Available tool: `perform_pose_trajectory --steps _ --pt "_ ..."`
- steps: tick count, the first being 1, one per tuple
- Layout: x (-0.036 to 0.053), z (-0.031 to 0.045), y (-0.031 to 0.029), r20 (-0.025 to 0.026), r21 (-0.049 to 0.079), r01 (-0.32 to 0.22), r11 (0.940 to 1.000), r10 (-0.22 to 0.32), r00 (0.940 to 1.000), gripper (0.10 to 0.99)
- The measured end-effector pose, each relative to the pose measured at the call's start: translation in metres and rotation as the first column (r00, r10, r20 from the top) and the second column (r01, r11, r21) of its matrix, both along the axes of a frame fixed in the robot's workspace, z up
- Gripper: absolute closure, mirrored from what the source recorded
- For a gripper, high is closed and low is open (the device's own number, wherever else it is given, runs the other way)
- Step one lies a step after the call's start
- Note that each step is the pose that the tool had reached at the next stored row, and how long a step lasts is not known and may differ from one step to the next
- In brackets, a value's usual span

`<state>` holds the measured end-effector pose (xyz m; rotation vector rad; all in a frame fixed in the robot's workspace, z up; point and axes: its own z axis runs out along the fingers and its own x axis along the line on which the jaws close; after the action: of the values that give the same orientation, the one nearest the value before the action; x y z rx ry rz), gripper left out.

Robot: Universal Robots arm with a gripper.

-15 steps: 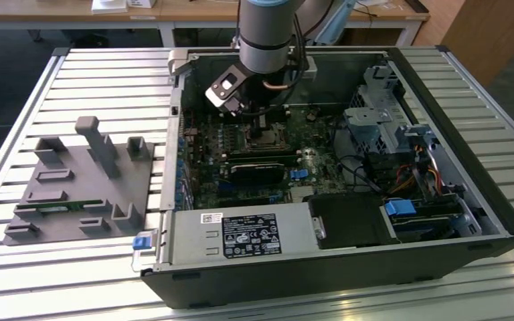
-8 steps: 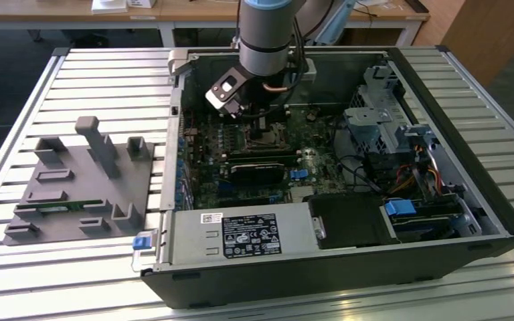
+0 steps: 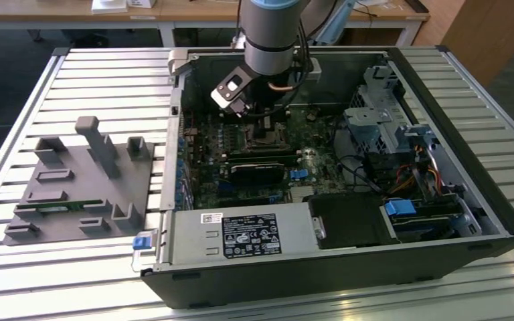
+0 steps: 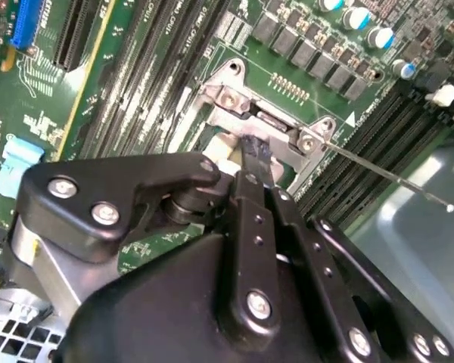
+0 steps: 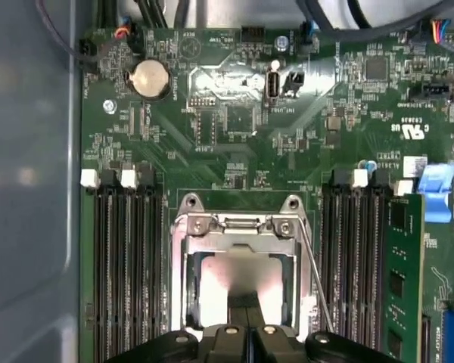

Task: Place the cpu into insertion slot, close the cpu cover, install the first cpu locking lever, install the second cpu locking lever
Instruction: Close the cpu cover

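Note:
In the open computer case, the insertion slot [image 3: 262,138] sits on the green board under my gripper [image 3: 257,122]. The cpu cover [image 5: 238,228] lies flat over the insertion slot [image 5: 177,261], and the pale cpu [image 5: 210,278] shows through its window. My gripper [image 5: 246,308] hovers over the middle of the window with its dark fingers together and nothing between them. In the second wrist view my gripper [image 4: 251,148] tips reach the cpu cover [image 4: 231,117]. A thin wire locking lever [image 5: 316,281] stands loose beside the socket, and the lever [image 4: 386,175] sticks out over the memory slots.
Long black memory slots [image 5: 125,265] flank the socket on both sides. A coin battery [image 5: 150,78] and cables lie beyond it. A metal drive cage [image 3: 389,114] and the power supply [image 3: 239,235] fill the case. A grey fixture [image 3: 78,180] stands on the slatted table.

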<state>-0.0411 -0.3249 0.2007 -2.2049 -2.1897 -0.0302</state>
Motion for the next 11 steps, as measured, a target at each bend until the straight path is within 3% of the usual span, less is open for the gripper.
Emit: perform_pose_trajectory --steps 4,11 --pt "-0.0001 0.0143 -0.0004 -0.0015 -0.002 0.000 1.0000 0.000 1.0000 0.980" --pt "0.0050 0.0143 -0.0003 -0.0017 -0.002 0.000 1.0000 0.000 1.0000 0.980"
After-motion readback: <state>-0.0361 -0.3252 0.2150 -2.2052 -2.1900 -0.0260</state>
